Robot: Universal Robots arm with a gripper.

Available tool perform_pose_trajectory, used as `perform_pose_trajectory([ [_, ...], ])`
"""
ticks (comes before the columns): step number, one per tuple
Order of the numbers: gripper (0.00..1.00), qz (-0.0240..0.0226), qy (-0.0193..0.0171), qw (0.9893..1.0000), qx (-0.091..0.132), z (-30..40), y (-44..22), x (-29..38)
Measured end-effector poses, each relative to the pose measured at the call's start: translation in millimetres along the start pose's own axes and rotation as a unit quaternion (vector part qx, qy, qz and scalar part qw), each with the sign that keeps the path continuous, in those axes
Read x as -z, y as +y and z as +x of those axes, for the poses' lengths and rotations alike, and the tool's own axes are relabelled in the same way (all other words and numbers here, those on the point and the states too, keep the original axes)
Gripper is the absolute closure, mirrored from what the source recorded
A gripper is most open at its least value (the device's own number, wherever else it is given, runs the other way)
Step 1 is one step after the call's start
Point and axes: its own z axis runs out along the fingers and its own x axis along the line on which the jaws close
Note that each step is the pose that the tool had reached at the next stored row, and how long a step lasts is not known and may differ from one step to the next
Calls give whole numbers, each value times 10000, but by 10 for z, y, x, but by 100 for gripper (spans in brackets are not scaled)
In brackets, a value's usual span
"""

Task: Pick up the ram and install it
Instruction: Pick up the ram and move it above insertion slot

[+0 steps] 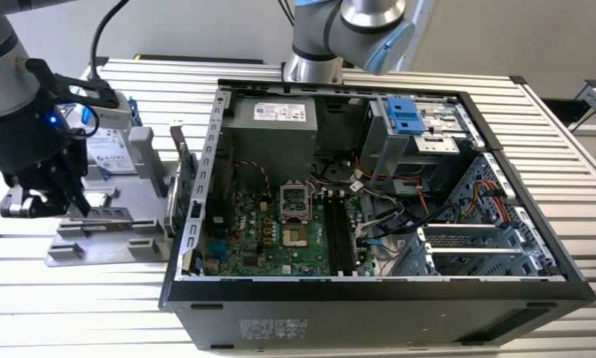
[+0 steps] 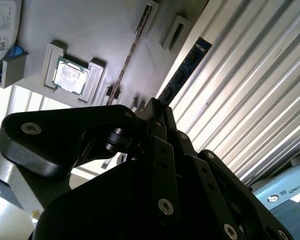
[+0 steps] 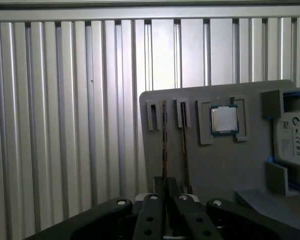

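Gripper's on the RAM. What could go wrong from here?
The jaws of the gripper hold the thin dark blue-green ram stick with most of its length sticking out; it may pivot or slip. Beside the long black memory slots in the computer case lie loose wires that could snag it.

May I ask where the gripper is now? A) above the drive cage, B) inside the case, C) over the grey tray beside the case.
C: in the exterior view the gripper hangs over the tray, to that view's left of the case, closed on the ram.
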Motion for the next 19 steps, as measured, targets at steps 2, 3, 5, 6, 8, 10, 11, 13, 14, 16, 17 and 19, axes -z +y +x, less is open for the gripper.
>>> perform_pose_trajectory([
  [2,100,0,0,10000,0,0,1,22],
  [3,100,0,0,10000,0,0,1,35],
  [5,100,0,0,10000,0,-1,1,57],
  [6,100,0,0,10000,0,-1,1,69],
  [8,100,0,0,10000,0,-1,2,91],
  [10,100,0,0,10000,0,-1,3,111],
  [11,100,0,0,10000,0,-1,3,122],
  [13,100,0,0,10000,0,-2,3,144],
  [14,100,0,0,10000,0,-2,3,154],
  [16,100,0,0,10000,0,-2,4,178],
  [17,100,0,0,10000,0,-2,4,189],
  [19,100,0,0,10000,0,-2,5,211],
])
